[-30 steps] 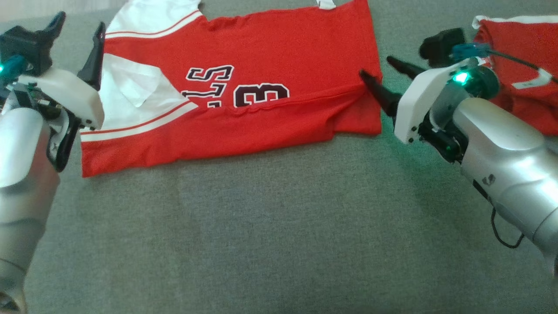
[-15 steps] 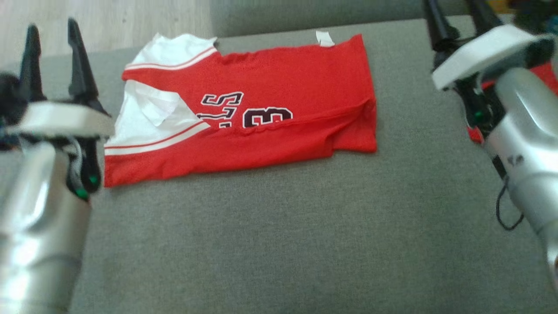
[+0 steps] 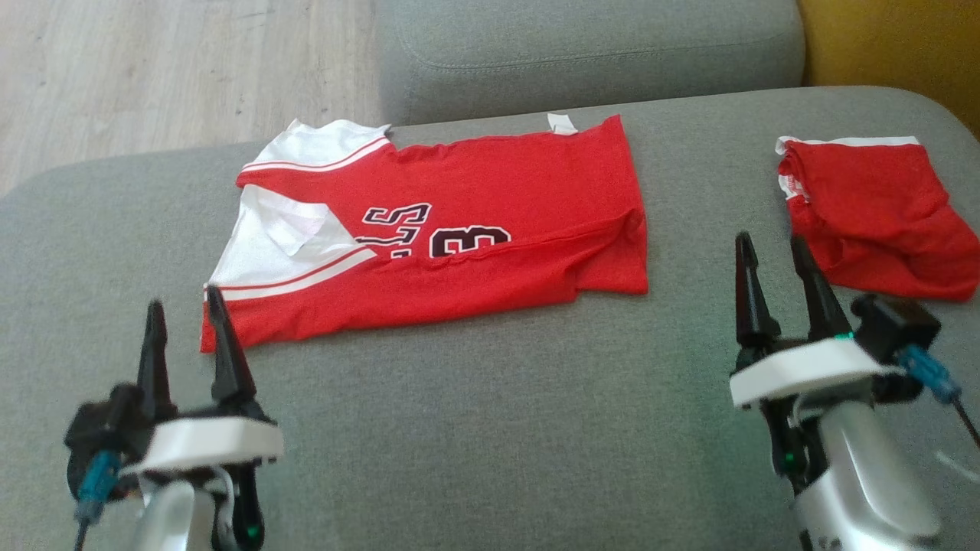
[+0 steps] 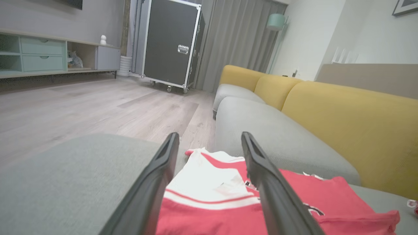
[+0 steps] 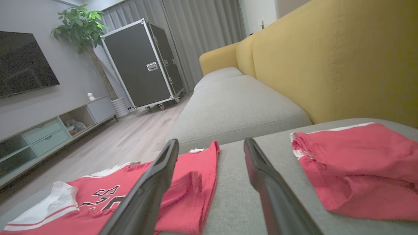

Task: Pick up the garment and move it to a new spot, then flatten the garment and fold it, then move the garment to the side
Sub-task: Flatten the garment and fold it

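Across the near side of the room, catalogued by size:

1. Grey sofa seat (image 3: 490, 428): coarse woven fabric, broad and flat, with rounded corners. A yellow backrest (image 5: 326, 65) runs behind it, its top cut off in the right wrist view. A second grey cushion (image 3: 582, 53) lies beyond.
2. Wood-plank floor (image 3: 153, 69): pale and matt, off the seat's far left.
3. Black flight case (image 4: 169, 42): metal-edged and on castors, standing before grey curtains (image 4: 241, 42).
4. Low cabinet (image 4: 42, 54): pale green drawers, with the left end out of frame. A dark wall screen (image 5: 23, 65) hangs above it, also cropped.
5. Red jersey (image 3: 490, 184): the garment lies flat on the far half of the seat. It is thin cloth with white sleeves striped in red. Its near edge is folded up over itself, so the dark lettering and number are half hidden. A small white label (image 3: 563, 122) sticks out at the far edge.
6. Second red garment (image 3: 880, 222): white-trimmed and loosely bunched, well apart to the right. Its right end is cropped in the head view.
7. Left gripper (image 3: 184, 300): two long, dark, tapered fingers spread wide and holding nothing. It is raised near the jersey's near left corner, and one fingertip overlaps the cloth in the head view.
8. Right gripper (image 3: 769, 239): the same build, fingers spread and empty, over bare seat between the two garments.
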Tool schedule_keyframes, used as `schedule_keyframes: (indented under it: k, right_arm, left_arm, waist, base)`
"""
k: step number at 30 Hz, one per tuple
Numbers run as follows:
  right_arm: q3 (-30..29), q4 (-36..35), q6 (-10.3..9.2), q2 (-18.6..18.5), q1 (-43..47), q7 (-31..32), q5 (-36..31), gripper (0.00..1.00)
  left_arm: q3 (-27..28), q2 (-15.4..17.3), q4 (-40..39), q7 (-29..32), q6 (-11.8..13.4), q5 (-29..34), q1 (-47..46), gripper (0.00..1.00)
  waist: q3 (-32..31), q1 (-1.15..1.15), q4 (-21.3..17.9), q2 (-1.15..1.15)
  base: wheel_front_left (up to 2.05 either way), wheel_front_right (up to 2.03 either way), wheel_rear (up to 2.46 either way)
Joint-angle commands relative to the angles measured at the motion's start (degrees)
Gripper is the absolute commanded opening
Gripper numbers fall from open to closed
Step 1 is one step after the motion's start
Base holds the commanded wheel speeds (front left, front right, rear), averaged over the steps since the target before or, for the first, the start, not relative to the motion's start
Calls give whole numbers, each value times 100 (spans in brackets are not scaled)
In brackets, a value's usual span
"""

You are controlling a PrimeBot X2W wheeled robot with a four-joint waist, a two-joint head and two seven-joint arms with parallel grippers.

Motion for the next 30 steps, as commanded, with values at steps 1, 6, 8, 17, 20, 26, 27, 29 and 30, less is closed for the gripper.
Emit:
schedule_keyframes:
  k: [1, 6, 8, 17, 20, 26, 27, 29, 30]
  right_arm:
    - [116, -220, -5, 65, -164, -54, -40, 100]
    - [319, -424, -5, 88, 22, -54, 60, 100]
    - [407, -475, -5, 89, -20, -54, 111, 100]
    - [613, -681, -5, 91, -207, -54, 210, 100]
    - [654, -746, -5, 91, -257, -54, 222, 100]
    - [704, -840, -5, 91, -361, -54, 281, 100]
    - [717, -850, -5, 91, -375, -54, 292, 100]
    - [731, -874, -5, 91, -400, -54, 314, 100]
    - [734, -884, -5, 91, -409, -54, 328, 100]
  left_arm:
    - [233, 68, -178, -29, -22, 54, -253, 100]
    - [407, -41, 95, -29, -110, 284, -162, 100]
    - [469, -33, 243, -29, -108, 369, -244, 100]
    - [601, 258, 1737, 287, 137, 484, -1018, 100]
    - [667, 414, 2233, 426, 206, 463, -1336, 100]
    - [720, 688, 3174, 656, 201, 404, -1842, 100]
    - [702, 727, 3316, 699, 191, 413, -1909, 100]
    - [645, 770, 3584, 833, 128, 421, -2033, 100]
    - [602, 782, 3710, 920, 80, 430, -2085, 100]
  waist:
    - [0, 1, -10, 0]
    - [66, 1, -97, 0]
    - [129, 1, -139, 0]
    - [560, 1, -332, 0]
    - [730, 1, -393, 0]
    - [1002, 1, -501, 0]
    - [1039, 1, -516, 0]
    - [1101, 1, -531, 0]
    - [1125, 1, -535, 0]
  base:
    - [0, 0, 0]
    - [0, 0, 0]
    - [0, 0, 0]
    - [0, 0, 0]
    - [0, 0, 0]
    - [0, 0, 0]
    - [0, 0, 0]
    - [0, 0, 0]
    - [0, 0, 0]
